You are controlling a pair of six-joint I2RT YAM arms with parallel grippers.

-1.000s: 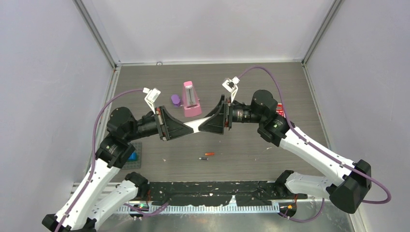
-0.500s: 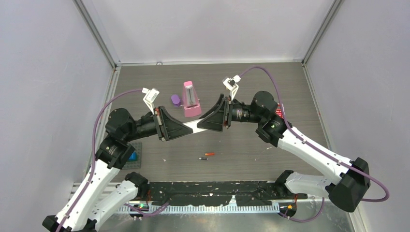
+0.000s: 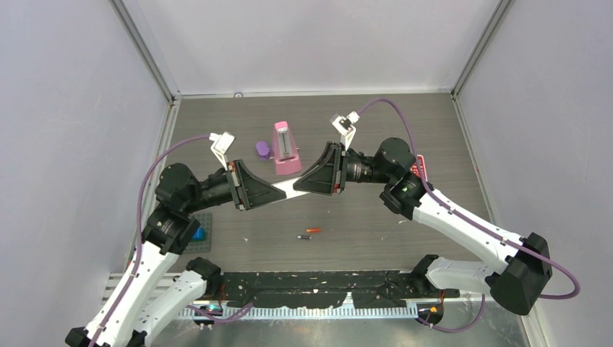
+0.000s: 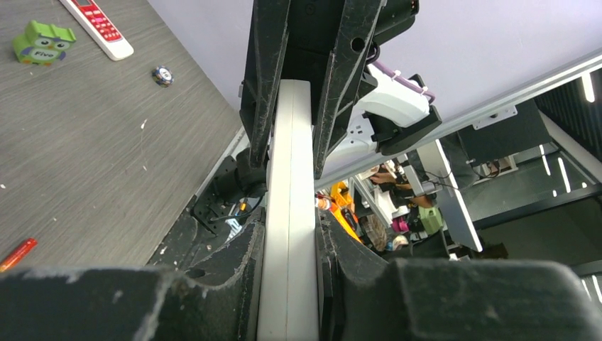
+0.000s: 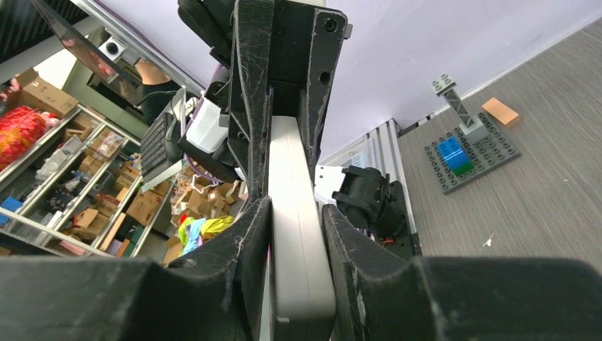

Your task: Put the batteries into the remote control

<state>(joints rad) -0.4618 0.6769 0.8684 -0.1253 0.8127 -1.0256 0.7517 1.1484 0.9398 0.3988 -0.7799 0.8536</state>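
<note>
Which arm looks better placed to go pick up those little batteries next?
Probably the right, narrowly. Both the left gripper and right gripper are shut on the white remote above the table; the red-orange battery and dark battery lie nearer the right one. The left could hold the remote alone.

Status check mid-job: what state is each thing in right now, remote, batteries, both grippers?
white remote: held in the air, one end in each gripper.
left gripper: shut on white remote.
right gripper: shut on white remote.
batteries: lying loose on the table, not loaded.
</note>
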